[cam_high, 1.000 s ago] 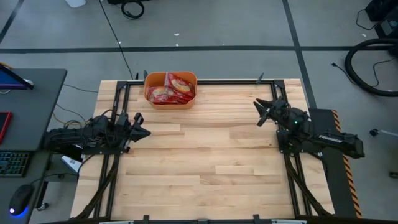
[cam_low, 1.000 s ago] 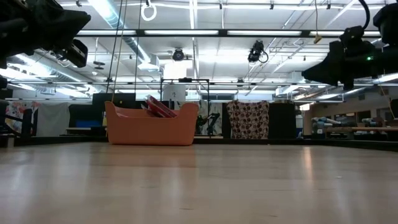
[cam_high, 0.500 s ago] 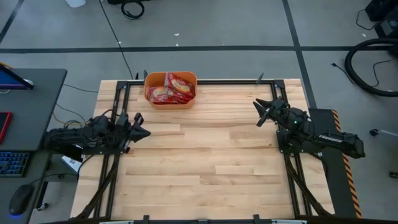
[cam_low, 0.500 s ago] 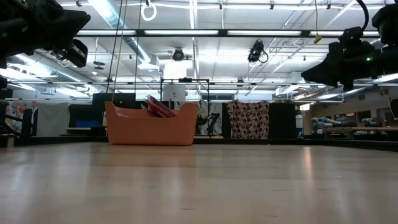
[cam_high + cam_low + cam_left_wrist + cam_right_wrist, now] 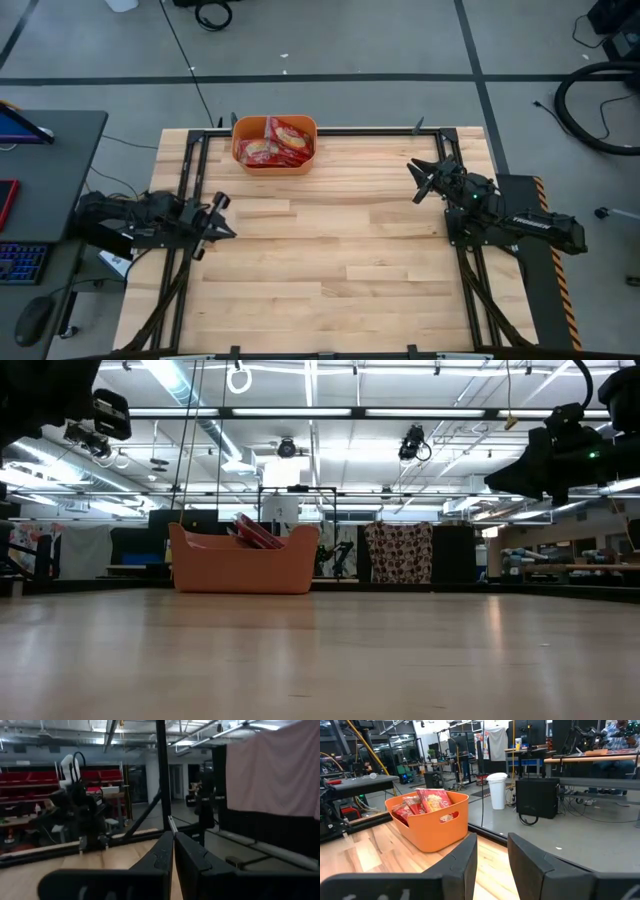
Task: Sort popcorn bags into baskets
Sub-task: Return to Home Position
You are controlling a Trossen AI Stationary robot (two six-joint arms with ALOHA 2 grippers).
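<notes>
Spanning the scene, the wooden table (image 5: 330,250) carried the orange tub (image 5: 275,169) at its far edge, left of centre, with red popcorn bags (image 5: 285,140) heaped inside. The left gripper (image 5: 173,836) hovered over the table's left side, fingers clenched on nothing. The right gripper (image 5: 492,837) hovered over the right side, fingers released.

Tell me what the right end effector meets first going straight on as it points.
Likely nothing: the right end effector, open above the table, aims beside the orange basket and out past the far edge; depth is unclear.
</notes>
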